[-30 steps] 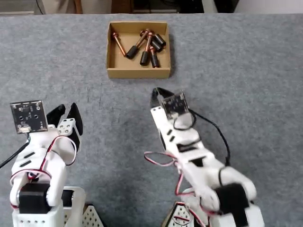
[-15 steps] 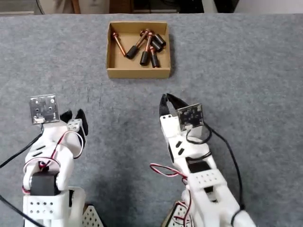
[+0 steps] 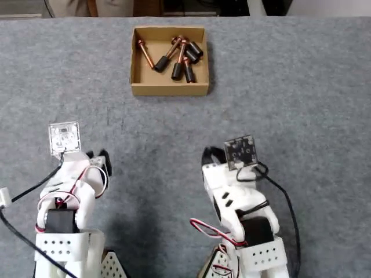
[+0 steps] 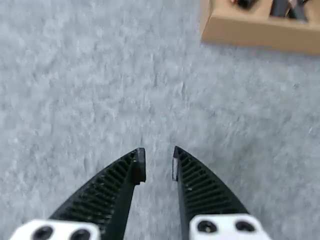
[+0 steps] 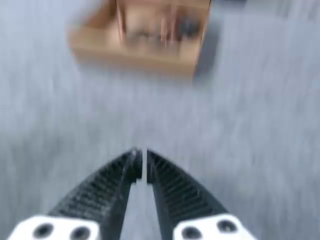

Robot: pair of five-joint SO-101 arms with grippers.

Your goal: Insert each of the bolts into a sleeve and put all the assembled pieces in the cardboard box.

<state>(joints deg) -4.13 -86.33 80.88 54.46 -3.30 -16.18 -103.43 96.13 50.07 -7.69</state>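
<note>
The cardboard box (image 3: pixel 168 88) stands at the far middle of the grey table. Inside it lie several copper bolts (image 3: pixel 181 53), most of them with black sleeves on; one bolt (image 3: pixel 144 52) at the box's left side looks bare. My left gripper (image 3: pixel 99 160) is drawn back at the near left, well short of the box. In the left wrist view the left gripper (image 4: pixel 158 164) is open by a narrow gap and holds nothing. My right gripper (image 3: pixel 210 156) sits at the near middle-right. In its wrist view the right gripper (image 5: pixel 143 165) is shut and empty.
The grey felt table (image 3: pixel 290 87) spreads between both grippers and the box. The box's side wall (image 4: pixel 260 31) is in the left wrist view, and the box (image 5: pixel 135 50) lies straight ahead, blurred, in the right wrist view.
The right arm has pulled back from the box toward its base. The left gripper's fingers have stayed open by a small gap.
</note>
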